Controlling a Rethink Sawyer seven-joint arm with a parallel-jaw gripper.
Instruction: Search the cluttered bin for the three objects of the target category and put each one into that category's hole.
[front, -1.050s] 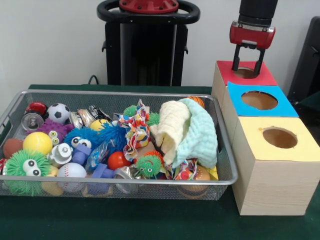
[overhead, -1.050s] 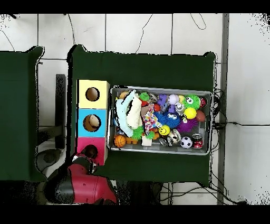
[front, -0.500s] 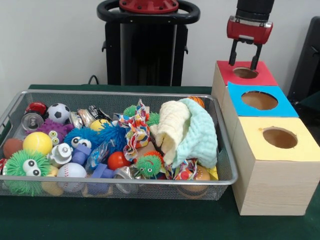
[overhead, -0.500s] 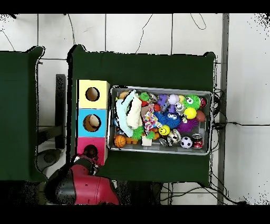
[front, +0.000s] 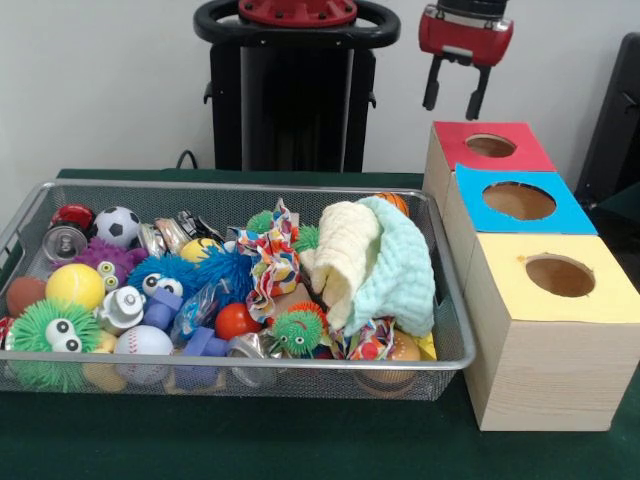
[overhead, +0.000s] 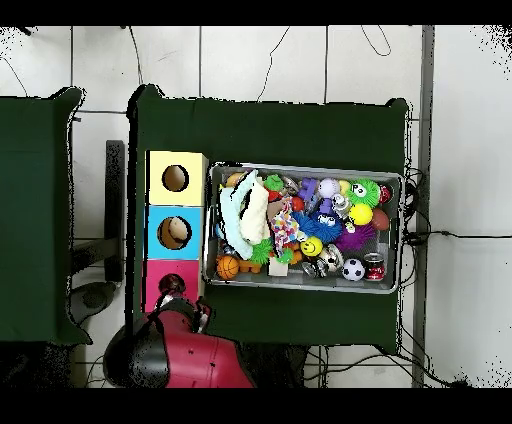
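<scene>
My gripper (front: 452, 108) hangs open and empty, above and a little left of the red box's hole (front: 490, 145). In the overhead view the gripper (overhead: 185, 309) sits just off the red box (overhead: 172, 286), toward the bin's corner. The wire bin (front: 240, 187) is packed with toys: a soccer ball (front: 117, 226), a yellow ball (front: 74, 286), a green fuzzy ball with eyes (front: 50, 335), a baseball (front: 143, 343), a small orange ball (front: 236, 320), a drink can (front: 64, 243). Yellow and mint cloths (front: 375, 260) are heaped at the bin's right end and hide what lies beneath.
Three wooden boxes stand in a row right of the bin: red top, blue top (front: 518, 200) and yellow top (front: 560, 275), each with a round hole. The black pedestal (front: 295, 90) rises behind the bin. Green cloth (front: 300, 440) covers the table.
The gripper rose out from just over the red box's hole and shifted left, still open. Nothing in the bin has moved.
</scene>
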